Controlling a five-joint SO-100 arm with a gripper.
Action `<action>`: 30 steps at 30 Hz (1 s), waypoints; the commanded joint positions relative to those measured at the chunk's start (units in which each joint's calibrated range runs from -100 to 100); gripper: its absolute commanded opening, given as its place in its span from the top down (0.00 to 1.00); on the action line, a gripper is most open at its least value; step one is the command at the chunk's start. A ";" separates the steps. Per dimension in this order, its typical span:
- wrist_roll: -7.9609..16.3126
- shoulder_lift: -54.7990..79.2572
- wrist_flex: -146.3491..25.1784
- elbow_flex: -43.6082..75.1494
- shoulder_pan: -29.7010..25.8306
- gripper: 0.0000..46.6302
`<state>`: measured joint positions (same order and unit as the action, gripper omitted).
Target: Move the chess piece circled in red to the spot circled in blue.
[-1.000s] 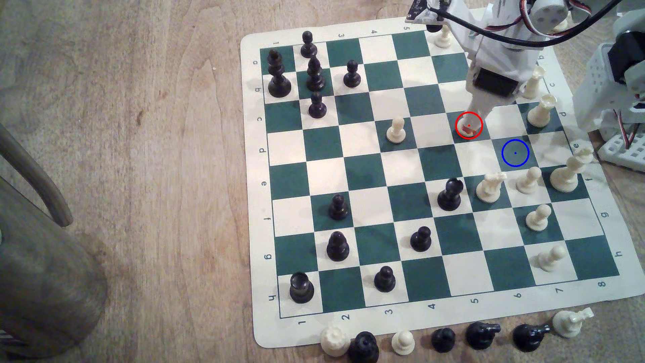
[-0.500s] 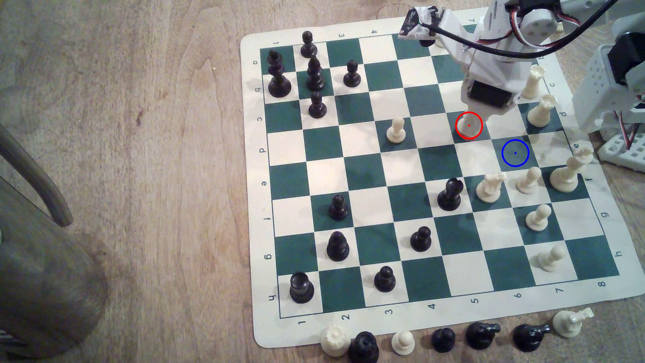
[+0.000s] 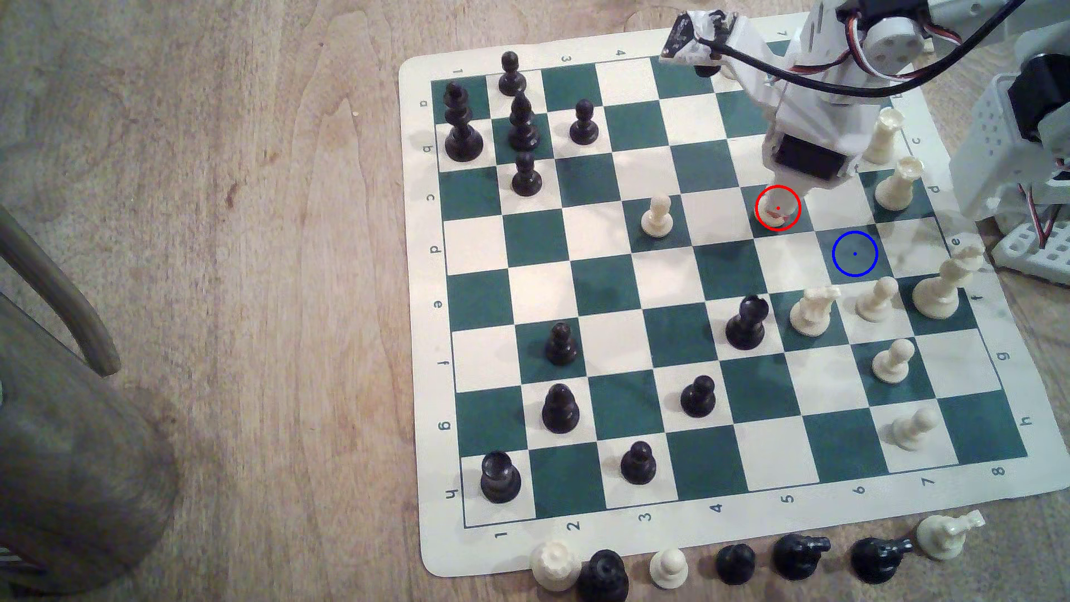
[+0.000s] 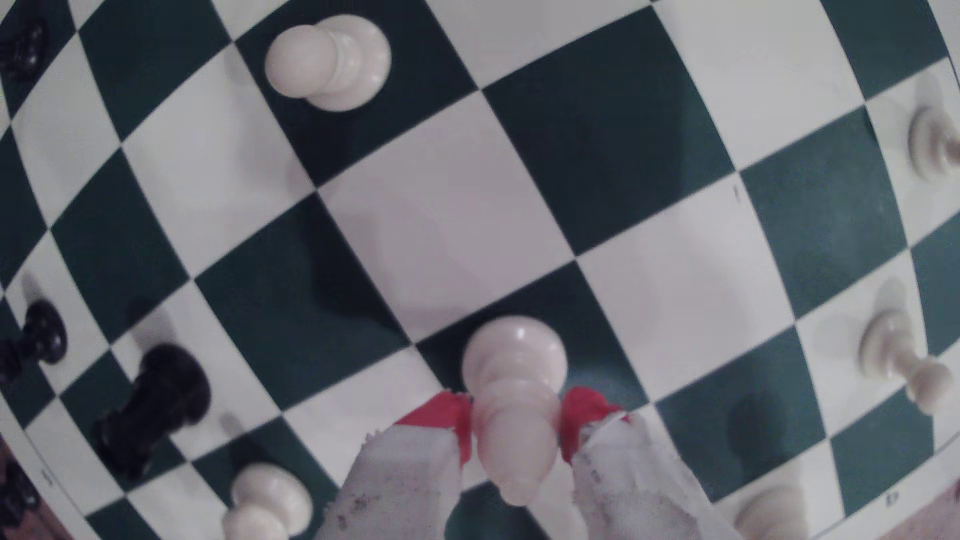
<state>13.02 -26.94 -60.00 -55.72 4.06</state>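
I read this as home hobby setup, not lab. Worn wood tabletop (image 3: 260, 289) with grain and stains. Roll-up vinyl chess mat (image 3: 417, 538), green and cream squares, lies slightly askew on wood. Captured pieces (image 3: 735, 562) lined along mat's near edge, as in casual game. Curved wooden chair part (image 3: 58, 301), I think, at exterior view's left. Small white 3D-printed arm (image 3: 822, 116) with loose servo wires (image 3: 868, 35), hobby-grade. Warm, dim indoor light.
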 commanded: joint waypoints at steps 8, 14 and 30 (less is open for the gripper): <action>0.54 -8.80 -7.16 4.40 0.44 1.00; 1.03 -20.43 -17.48 7.57 -0.11 1.00; 2.54 -37.75 -26.16 -3.30 -4.49 1.00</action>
<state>15.07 -65.48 -87.17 -58.16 0.66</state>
